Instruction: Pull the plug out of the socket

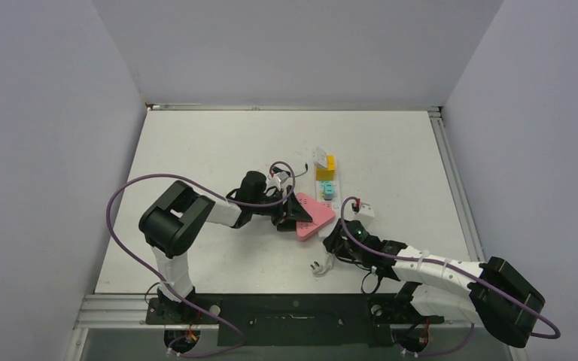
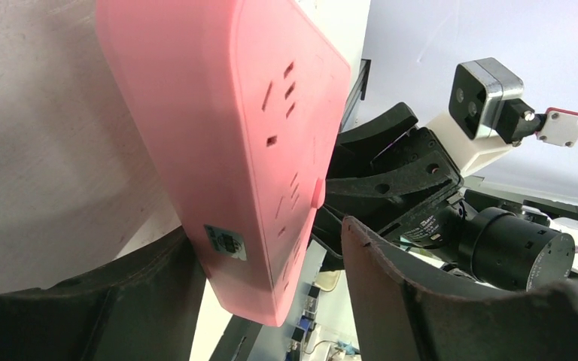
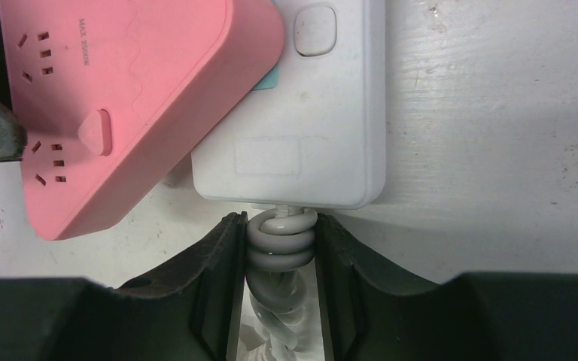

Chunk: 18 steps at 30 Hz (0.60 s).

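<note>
The socket is a long white power strip [image 1: 324, 183] lying on the table, also in the right wrist view [image 3: 308, 135]. A pink triangular plug adapter [image 1: 308, 219] sits tilted over its near end. My left gripper [image 1: 290, 214] is open around the adapter [image 2: 233, 150]: one finger [image 2: 150, 293] is against its side, and the other [image 2: 406, 278] stands apart from it. My right gripper [image 1: 333, 244] is shut on the strip's coiled white cord [image 3: 282, 244], right at the strip's end. The adapter [image 3: 120, 98] hides the outlets beneath it.
A yellow and white plug block [image 1: 323, 160] sits on the strip's far end, with a teal outlet [image 1: 329, 190] below it. The cord's loose end [image 1: 320, 265] lies near the table's front edge. Grey walls enclose the table on three sides.
</note>
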Motion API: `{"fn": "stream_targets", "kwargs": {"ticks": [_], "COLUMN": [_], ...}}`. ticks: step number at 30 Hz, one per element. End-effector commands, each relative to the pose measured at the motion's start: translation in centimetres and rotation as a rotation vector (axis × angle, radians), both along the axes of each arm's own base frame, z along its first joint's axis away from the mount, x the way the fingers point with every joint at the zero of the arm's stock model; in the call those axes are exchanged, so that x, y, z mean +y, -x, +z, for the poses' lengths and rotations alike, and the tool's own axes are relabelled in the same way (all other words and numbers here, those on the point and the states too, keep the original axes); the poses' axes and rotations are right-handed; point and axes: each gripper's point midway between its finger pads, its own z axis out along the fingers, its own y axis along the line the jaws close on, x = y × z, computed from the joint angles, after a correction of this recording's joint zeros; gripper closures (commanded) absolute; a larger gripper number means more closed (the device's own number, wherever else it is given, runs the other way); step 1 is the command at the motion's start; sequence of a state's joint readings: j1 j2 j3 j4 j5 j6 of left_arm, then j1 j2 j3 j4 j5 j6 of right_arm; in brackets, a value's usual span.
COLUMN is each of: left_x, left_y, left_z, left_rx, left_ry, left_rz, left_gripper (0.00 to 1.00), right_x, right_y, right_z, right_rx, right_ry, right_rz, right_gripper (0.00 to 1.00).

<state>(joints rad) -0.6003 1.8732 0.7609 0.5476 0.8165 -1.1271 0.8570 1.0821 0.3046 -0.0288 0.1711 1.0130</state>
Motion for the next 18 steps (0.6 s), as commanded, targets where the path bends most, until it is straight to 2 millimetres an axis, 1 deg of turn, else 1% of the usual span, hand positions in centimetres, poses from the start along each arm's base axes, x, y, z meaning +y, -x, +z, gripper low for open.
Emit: {"fn": "stream_targets", "kwargs": {"ticks": [1,6,13,18], "left_x": [-0.59,-0.59,-0.27,-0.13], "left_y": [-0.40,-0.42,-0.83,-1.12], "left_z": [1.05,0.93,0.82,1.10], "left_rx": [-0.042,-0.034,-0.024,-0.002], "left_ry": [0.054,0.055,0.057,0.095], "left_rz": [-0.022,-0.022,-0.007,0.013], "left_gripper": [0.42,0.47,0.49,0.51], "right_x": [2.55,2.79,2.83,3.04], "right_y": [-1.12,-0.92,-0.69,-0.66], "right_z": [3.07,3.13,2.66,2.77], "right_rx": [-0.069,-0.070,-0.056,-0.056], "right_ry": [-0.153,-0.180,-0.170,-0.182], "right_rz": [0.014,0.023,0.036,0.042], "right_gripper": [0.95,0.95,0.95,0.95]}}
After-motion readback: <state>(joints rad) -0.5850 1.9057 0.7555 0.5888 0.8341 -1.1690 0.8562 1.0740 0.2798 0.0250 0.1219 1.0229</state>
